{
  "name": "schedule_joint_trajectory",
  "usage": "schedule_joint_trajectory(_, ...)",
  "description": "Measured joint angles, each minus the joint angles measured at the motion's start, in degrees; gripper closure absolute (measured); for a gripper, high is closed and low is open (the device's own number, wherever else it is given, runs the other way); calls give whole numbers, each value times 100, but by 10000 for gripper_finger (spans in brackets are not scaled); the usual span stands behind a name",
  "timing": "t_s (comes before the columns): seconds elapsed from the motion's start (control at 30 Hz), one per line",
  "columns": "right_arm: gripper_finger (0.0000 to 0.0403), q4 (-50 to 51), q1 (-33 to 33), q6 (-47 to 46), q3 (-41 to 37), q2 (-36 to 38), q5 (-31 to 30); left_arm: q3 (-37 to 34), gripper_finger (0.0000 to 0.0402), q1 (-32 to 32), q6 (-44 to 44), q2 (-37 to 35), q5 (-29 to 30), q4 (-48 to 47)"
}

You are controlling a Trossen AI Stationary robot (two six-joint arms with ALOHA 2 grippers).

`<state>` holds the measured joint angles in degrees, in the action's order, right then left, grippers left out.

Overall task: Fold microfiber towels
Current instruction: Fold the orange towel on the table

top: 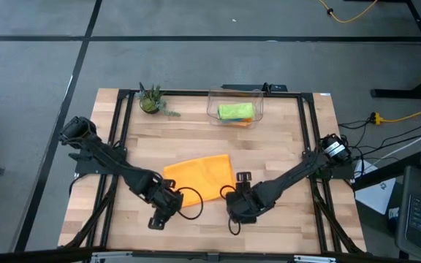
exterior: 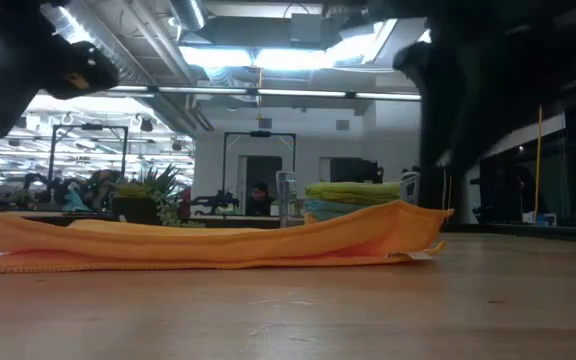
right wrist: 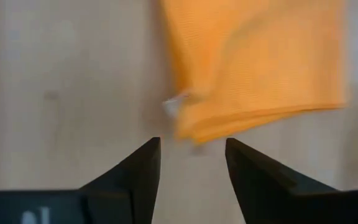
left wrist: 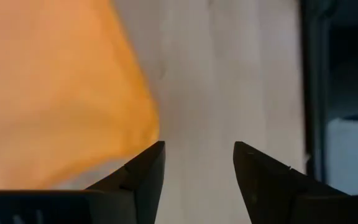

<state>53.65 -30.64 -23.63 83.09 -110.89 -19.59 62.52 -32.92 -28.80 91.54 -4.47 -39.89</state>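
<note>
Now orange towel (top: 199,174) lies between left gripper (top: 159,216), right gripper (top: 234,219)

Left hand (left wrist: 197,163) and right hand (right wrist: 191,158) — both parted, empty; low, close together

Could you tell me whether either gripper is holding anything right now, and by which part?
Nothing is held: the left gripper and right gripper are open, clear of the orange towel.
</note>
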Motion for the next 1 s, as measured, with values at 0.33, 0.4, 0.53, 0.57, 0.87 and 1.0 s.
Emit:
schedule_joint_trajectory(0.33, 236, 237, 564, 216, -16, 53, -2085, 24, 222, 533, 697, -483, 414, -1267)
schedule_joint_trajectory(0.4, 236, 289, 803, 23, -18, 53, -2181, 26, 223, 689, 885, -538, 643, -1598)
schedule_joint_trajectory(0.53, 237, -51, 1338, 10, -22, 51, -1180, -20, 223, 1033, 1251, -555, 823, -1814)
schedule_joint_trajectory(0.57, 237, -278, 1453, -15, -23, 37, -860, -85, 223, 1108, 1290, -557, 808, -1698)
schedule_joint_trajectory(0.87, 237, -2570, 1318, 626, -402, 5, -986, -327, 223, 1128, 1441, -564, 694, -2308)
schedule_joint_trajectory(1.0, 237, -4410, 1130, 560, -1207, -1, -1061, -310, 223, 1025, 1324, -828, 734, -2786)
